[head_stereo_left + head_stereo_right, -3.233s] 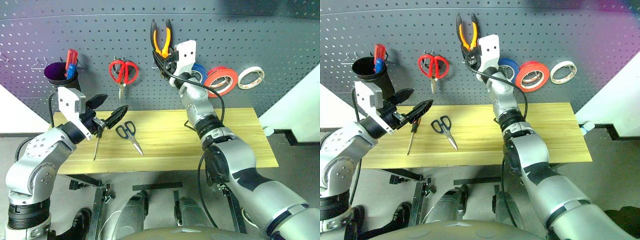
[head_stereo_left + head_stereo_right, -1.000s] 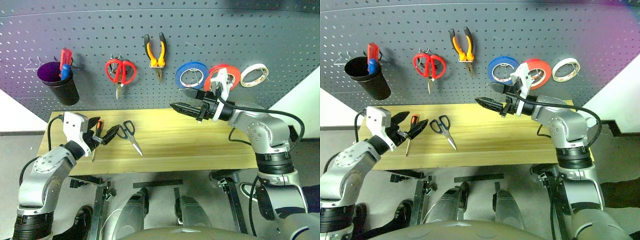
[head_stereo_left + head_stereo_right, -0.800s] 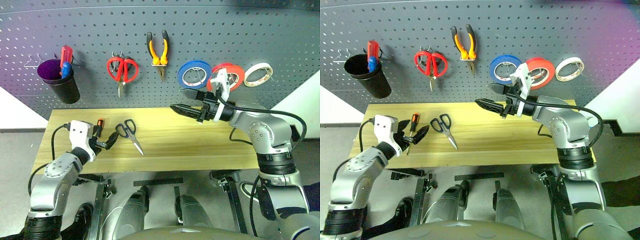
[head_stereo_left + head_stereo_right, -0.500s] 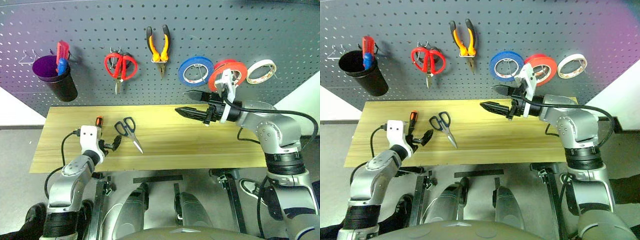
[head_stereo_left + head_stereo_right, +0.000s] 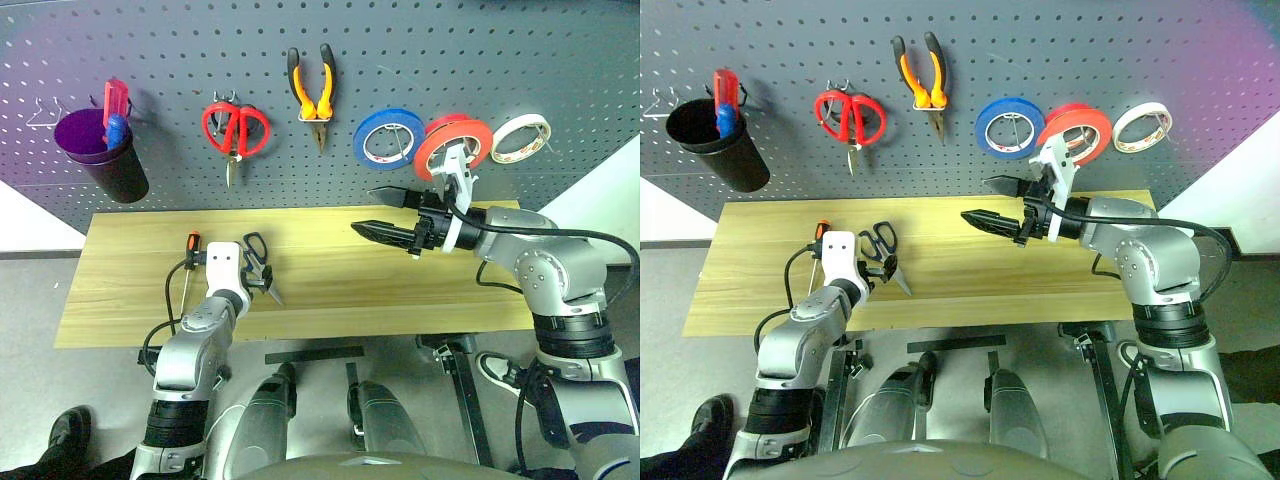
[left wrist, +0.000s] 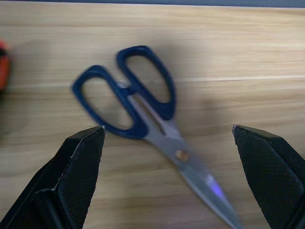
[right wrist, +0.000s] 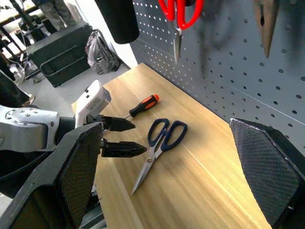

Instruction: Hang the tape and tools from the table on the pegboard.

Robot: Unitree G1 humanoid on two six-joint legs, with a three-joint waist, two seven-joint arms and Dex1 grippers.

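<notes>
Your left gripper [image 6: 167, 183] has its two black fingers spread wide, with nothing between them. It has come down low over the dark-blue-handled steel scissors [image 6: 143, 114], so the scissors now sit right between the finger tips. A second ago it was higher up. That looks like you are lined up to pinch the scissors next.

Your right gripper [image 5: 385, 213] is wide open too and holds nothing. It has come away from the pegboard and is in the air to the right of the scissors.

The scissors and the screwdriver beside them lie on the long light wooden plank table [image 5: 340, 290]. They are not hung yet.

Behind the scissors stands the big dark grey pegboard with rows of little holes [image 5: 400, 40]. On it hang the orange-and-black handled pliers [image 5: 310, 90], the bright orange-red tape ring [image 5: 452, 143], red-handled scissors [image 5: 235, 132], a blue tape ring [image 5: 388, 137], a white tape ring [image 5: 522, 138] and a black cup [image 5: 103, 155].
</notes>
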